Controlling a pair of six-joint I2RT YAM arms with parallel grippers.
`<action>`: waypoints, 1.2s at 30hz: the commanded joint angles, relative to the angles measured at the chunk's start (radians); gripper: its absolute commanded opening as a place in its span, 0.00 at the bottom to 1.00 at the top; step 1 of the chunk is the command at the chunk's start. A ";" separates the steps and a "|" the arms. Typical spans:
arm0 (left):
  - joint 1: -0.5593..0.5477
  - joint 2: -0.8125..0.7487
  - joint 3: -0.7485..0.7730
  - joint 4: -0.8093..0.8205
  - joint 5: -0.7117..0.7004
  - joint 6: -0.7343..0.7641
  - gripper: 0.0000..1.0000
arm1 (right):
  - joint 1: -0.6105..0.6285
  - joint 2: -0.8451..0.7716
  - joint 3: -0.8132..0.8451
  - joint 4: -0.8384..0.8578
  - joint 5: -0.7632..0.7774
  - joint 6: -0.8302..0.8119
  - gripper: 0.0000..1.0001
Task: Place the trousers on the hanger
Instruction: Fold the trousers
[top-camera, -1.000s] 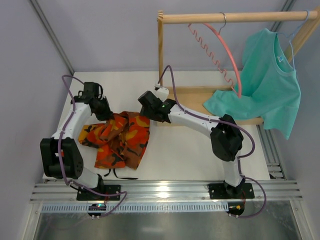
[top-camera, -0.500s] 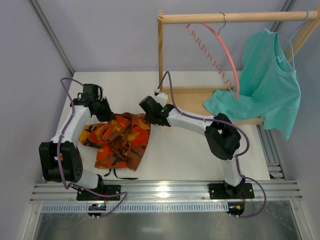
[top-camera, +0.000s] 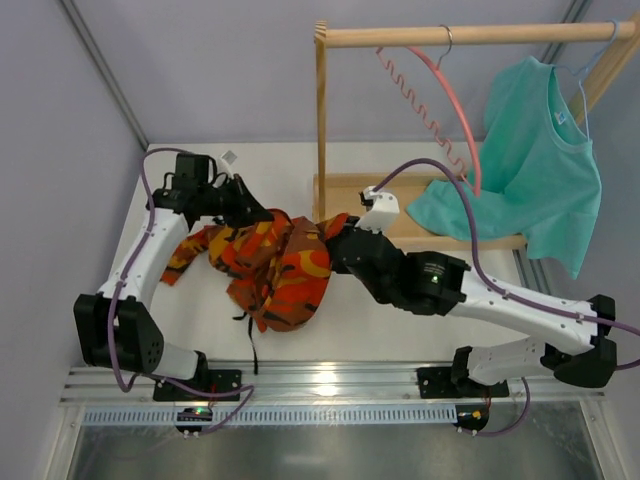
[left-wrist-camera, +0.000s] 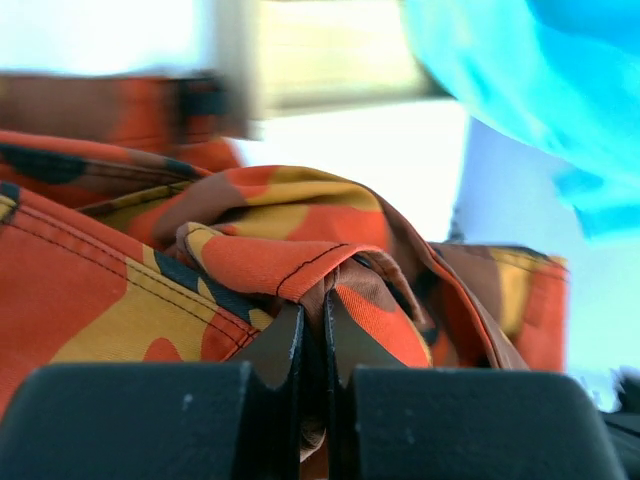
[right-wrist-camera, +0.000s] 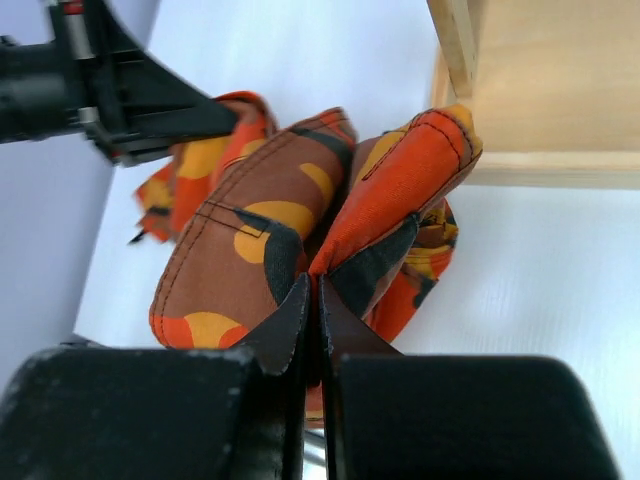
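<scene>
Trousers (top-camera: 275, 270): bunched in a crumpled heap over the white surface (top-camera: 380, 320), left of centre, just left of the wooden rack's (top-camera: 321, 120) upright post and base board. The cloth spans the gap between the two grippers. A thin black drawstring (top-camera: 250, 340) trails from the lower edge toward the near side. I cannot tell whether the lowest folds rest on the surface or hang just above it.

Left gripper (top-camera: 258, 213): at the far-left top edge of the bunch. In the left wrist view the jaws are pressed together with a ridge of the camouflage cloth pinched between them. The fabric rises up and away in front of the fingers.

Right gripper (top-camera: 337, 243): at the right edge of the bunch, close to the front corner of the rack's base board. In the right wrist view the jaws are nearly touching, clamped on a folded edge of the trousers. One lobe of cloth falls to the left of the fingers and another to the right. The left arm shows beyond the cloth at upper left.

Hanger (top-camera: 455, 100): pink, hooked on the rack's top rail, well apart from the trousers and bare.

Teal T-shirt (top-camera: 530, 170): hangs on a light-blue hanger (top-camera: 590, 60) just right of the pink one, its hem lying on the base board.
</scene>
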 joint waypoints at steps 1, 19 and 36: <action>-0.077 -0.067 0.114 0.100 0.102 -0.069 0.01 | 0.080 -0.037 0.124 -0.221 0.235 -0.009 0.04; 0.162 -0.031 0.056 -0.203 -0.740 0.066 0.27 | 0.164 0.546 0.457 0.217 -0.111 -0.378 0.04; 0.001 -0.050 0.077 -0.201 -0.516 0.216 0.70 | -0.013 0.072 -0.083 0.250 -0.308 -0.239 0.60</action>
